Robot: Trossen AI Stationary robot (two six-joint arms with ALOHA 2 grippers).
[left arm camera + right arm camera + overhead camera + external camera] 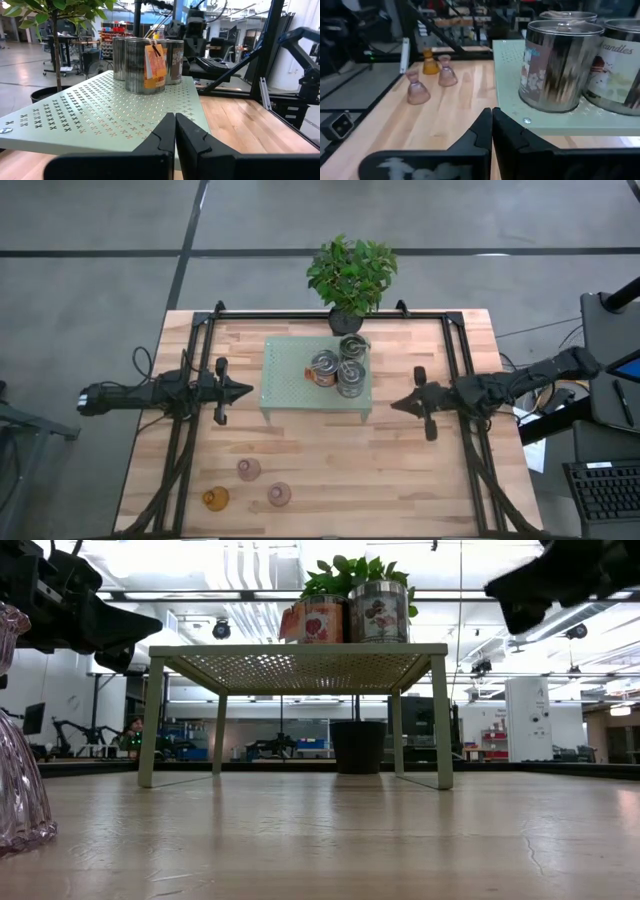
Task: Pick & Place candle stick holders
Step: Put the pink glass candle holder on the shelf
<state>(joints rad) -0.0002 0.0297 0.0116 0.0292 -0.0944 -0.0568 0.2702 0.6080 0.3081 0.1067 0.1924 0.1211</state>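
**Holders standing upright, both arms empty**

Three silver holders (340,365) are standing upright, axes vertical, clustered on the green stand (290,385). Three glass holders (248,485) are standing upright, narrow necks up, near the surface's (400,460) front-left corner. The left gripper (245,391) and right gripper (395,405) are flanking the stand, fingers pressed together, holding nothing.
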